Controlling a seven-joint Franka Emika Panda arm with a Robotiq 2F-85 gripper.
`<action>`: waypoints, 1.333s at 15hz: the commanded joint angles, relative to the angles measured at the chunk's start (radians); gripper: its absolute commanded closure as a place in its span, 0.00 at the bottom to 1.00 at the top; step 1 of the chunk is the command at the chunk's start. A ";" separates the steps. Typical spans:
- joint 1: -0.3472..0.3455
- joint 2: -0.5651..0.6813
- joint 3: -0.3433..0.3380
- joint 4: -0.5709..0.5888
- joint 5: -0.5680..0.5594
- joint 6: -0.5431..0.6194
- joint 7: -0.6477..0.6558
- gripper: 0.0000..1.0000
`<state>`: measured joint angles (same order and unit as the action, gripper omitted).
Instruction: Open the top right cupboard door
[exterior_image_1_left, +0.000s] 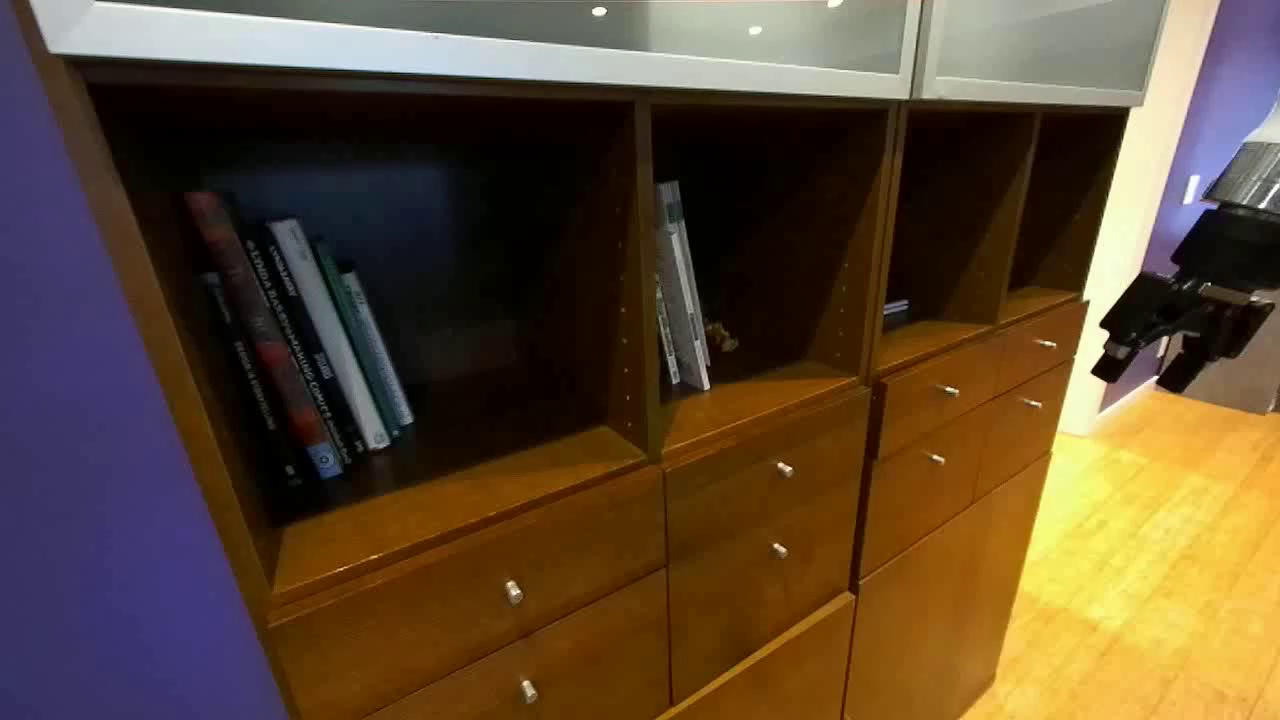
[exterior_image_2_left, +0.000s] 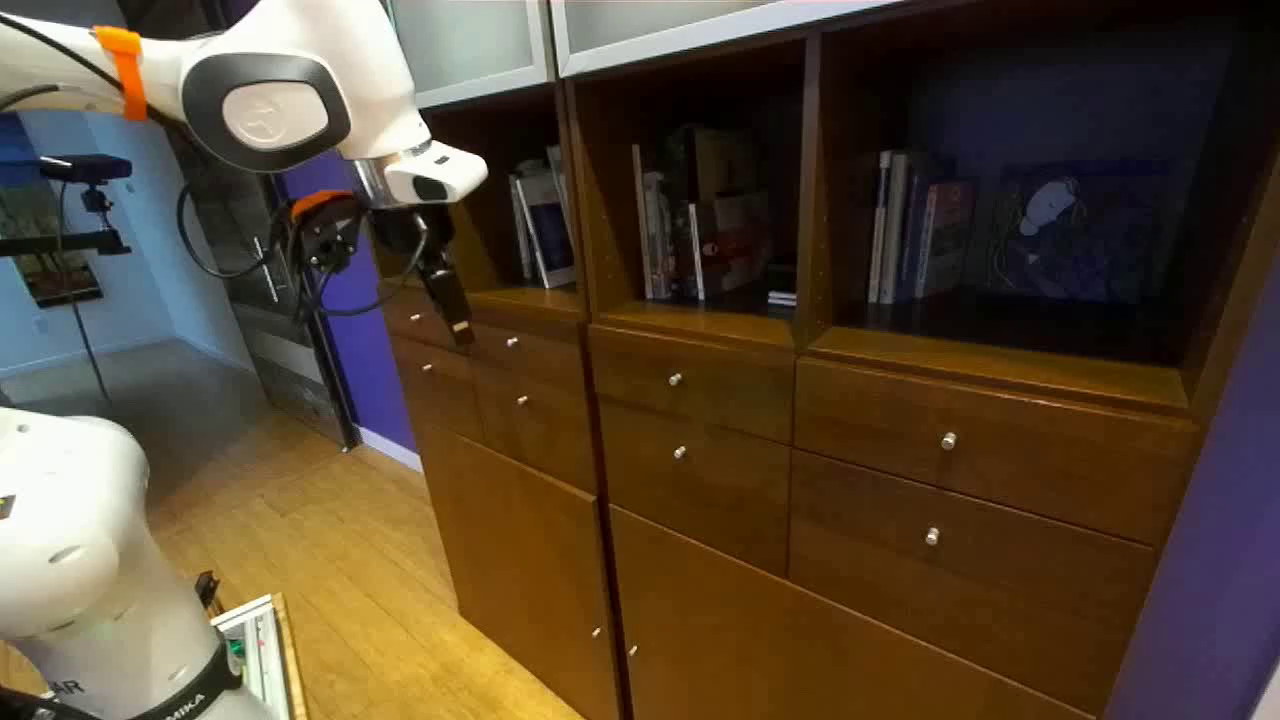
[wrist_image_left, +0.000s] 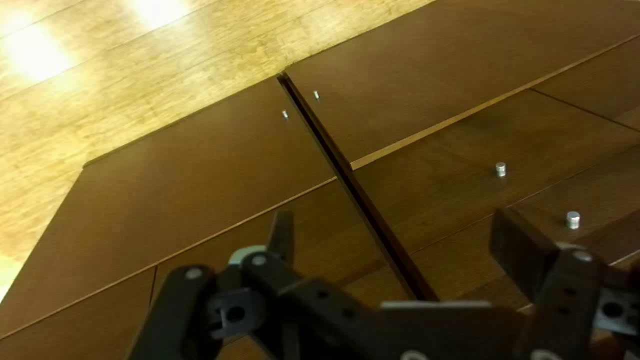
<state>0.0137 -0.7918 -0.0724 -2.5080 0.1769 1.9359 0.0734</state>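
Observation:
In an exterior view, the top right cupboard door (exterior_image_1_left: 1045, 45) is a pale frosted panel in a thin silver frame at the top edge. It looks shut, flush beside a wider frosted panel (exterior_image_1_left: 600, 30). Its upper part is cut off by the picture edge. Frosted panels (exterior_image_2_left: 690, 22) also show at the top of an exterior view. My gripper (exterior_image_1_left: 1145, 370) hangs below door height and apart from it, pointing down in front of the cabinet. It also shows in an exterior view (exterior_image_2_left: 460, 335). In the wrist view the gripper (wrist_image_left: 395, 222) has its fingers wide apart with nothing between. The door is out of the wrist view.
Open shelves (exterior_image_1_left: 760, 400) with books stand below the frosted panels. Brown drawer fronts with small knobs (exterior_image_2_left: 675, 380) and lower doors (wrist_image_left: 210, 165) are under the shelves. A cable hangs by my wrist. A purple wall (exterior_image_1_left: 100, 400) flanks the cabinet.

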 joint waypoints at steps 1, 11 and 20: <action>-0.016 0.001 0.012 0.002 0.010 -0.004 -0.010 0.00; 0.013 0.006 0.044 0.042 -0.028 0.016 -0.074 0.00; 0.064 0.117 0.169 0.384 -0.258 -0.063 -0.236 0.00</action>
<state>0.0724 -0.7497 0.0823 -2.2683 0.0116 1.9270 -0.0983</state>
